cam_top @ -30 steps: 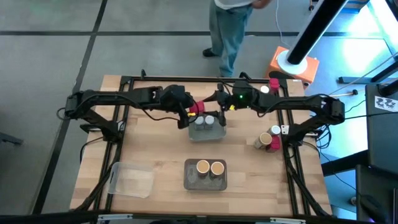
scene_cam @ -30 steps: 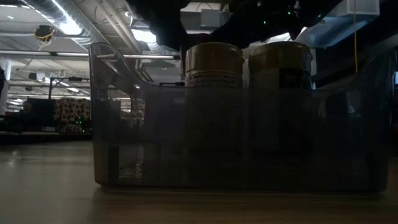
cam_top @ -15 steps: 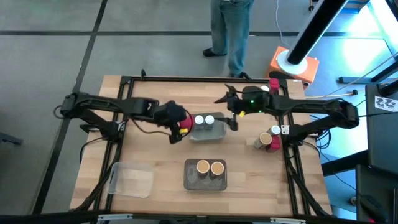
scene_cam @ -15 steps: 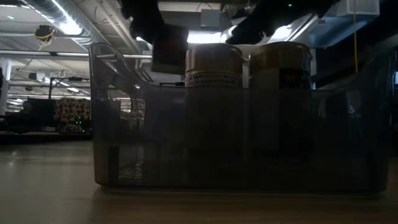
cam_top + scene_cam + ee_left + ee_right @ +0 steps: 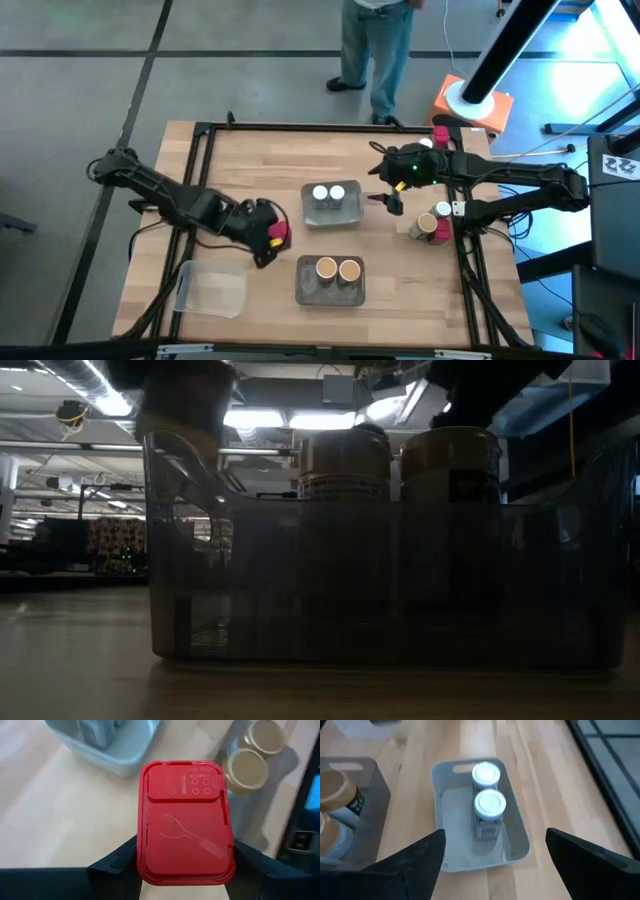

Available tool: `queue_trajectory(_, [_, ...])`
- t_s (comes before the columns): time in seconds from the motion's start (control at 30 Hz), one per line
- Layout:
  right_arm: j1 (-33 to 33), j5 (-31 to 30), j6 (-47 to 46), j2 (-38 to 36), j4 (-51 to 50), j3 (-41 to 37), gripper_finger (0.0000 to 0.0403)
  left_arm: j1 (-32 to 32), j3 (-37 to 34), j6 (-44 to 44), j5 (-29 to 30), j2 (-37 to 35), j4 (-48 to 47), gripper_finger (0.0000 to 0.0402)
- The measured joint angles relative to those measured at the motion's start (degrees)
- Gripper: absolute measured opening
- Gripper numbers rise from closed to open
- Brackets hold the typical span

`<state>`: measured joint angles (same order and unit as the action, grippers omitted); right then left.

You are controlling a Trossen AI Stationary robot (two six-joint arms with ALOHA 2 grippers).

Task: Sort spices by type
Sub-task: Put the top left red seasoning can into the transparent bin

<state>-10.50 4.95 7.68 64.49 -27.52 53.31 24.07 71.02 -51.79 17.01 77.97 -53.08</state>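
High view: left tool [image 5: 268, 236] with red packet [image 5: 275, 232], near clear tray [image 5: 212, 290]

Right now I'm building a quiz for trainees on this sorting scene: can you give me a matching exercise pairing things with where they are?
Things:
1. red packet
2. white-lidded jars
3. tan-topped cylinders
4. clear tray

Places:
a. in the grey tray nearest the table's front
b. held in the left gripper
c. front left of the table
d. in the grey tray at mid-table

Pairs: 1-b, 2-d, 3-a, 4-c
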Motion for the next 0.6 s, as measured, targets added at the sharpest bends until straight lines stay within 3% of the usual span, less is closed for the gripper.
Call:
queue_trajectory(0.3, [0.00, -0.33, -1.85, 0.02, -0.25, -4.87, 0.0342, 13.08, 0.00, -24.64, 0.11, 0.00, -5.09, 0.0196])
queue_trajectory(0.47, [0.00, -5.30, -1.38, 0.02, -1.50, -4.90, 0.0342, 19.50, 0.00, -38.26, 1.70, 0.78, -8.90, 0.0196])
queue_trajectory(0.6, [0.00, -5.90, -0.28, 0.04, -1.45, -4.90, 0.0342, 23.25, 0.00, -46.63, 1.82, 2.05, -11.39, 0.0196])
